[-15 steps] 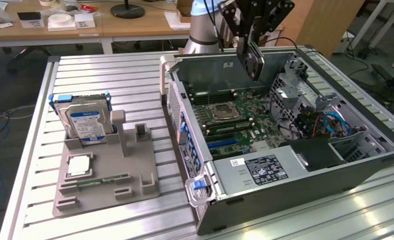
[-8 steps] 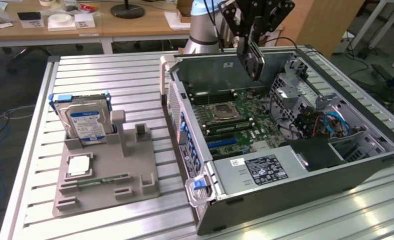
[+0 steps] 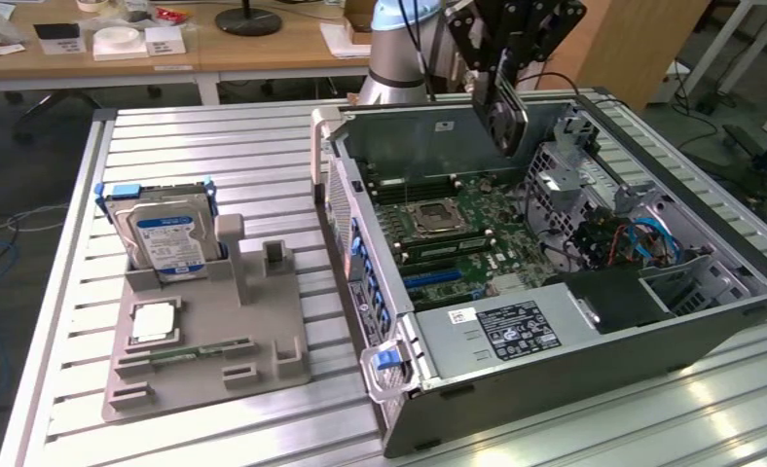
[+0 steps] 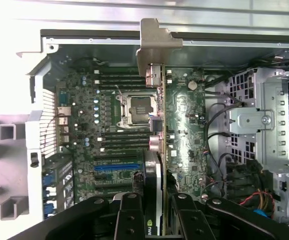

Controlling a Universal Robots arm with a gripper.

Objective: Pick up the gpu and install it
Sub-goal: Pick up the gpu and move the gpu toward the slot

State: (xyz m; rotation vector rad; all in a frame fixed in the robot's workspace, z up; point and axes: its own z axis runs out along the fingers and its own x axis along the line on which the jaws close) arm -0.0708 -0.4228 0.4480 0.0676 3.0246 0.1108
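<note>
The gpu (image 3: 504, 122) hangs edge-down above the back part of the open computer case (image 3: 578, 370), over the motherboard (image 3: 452, 232). My gripper (image 3: 498, 80) is shut on its upper edge. In the wrist view the gpu (image 4: 152, 47) is seen edge-on, with its silver bracket at the far end near the case's back wall and its green board running toward my gripper (image 4: 157, 202). The black fingers (image 4: 129, 215) press on both of its sides. A blue slot (image 4: 117, 167) lies on the motherboard (image 4: 184, 125) beside the card's line, well below it.
On the exterior view's left, a grey holder (image 3: 208, 355) carries a hard drive (image 3: 165, 236), a narrow memory stick (image 3: 184, 353) and a small white square part (image 3: 154, 322). Inside the case are the drive cage (image 3: 568, 165), cables (image 3: 624, 238) and the power supply (image 3: 500, 326).
</note>
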